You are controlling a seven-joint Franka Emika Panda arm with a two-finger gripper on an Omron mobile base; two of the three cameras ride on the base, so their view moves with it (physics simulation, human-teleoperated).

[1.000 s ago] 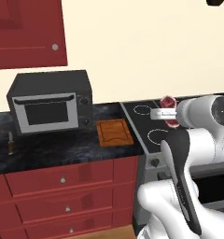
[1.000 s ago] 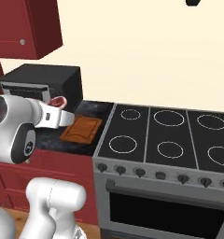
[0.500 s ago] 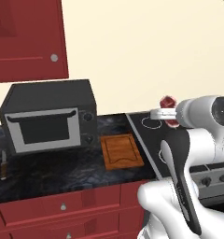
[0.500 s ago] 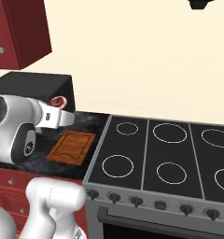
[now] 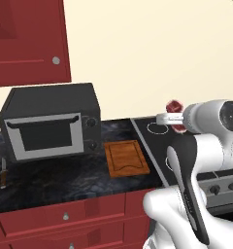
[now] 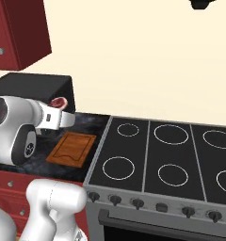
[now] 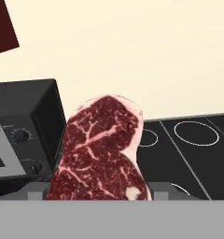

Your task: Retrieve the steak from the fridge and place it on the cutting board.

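Steak (image 7: 99,151): dark red slab with pale marbling, standing upright, carried in the air above the worktop (image 5: 55,180).
Tool (image 5: 173,118): clamped on the steak's lower end.
Cutting board (image 5: 126,157): flat on the dark worktop, between toaster oven (image 5: 49,121) and stove (image 6: 166,155).
Key relation: board lies below the held steak, toward the worktop's front edge; long axis runs front to back.

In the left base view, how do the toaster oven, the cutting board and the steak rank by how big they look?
1. Toaster oven, clearly largest.
2. Cutting board.
3. Steak, smallest, held up in the gripper.
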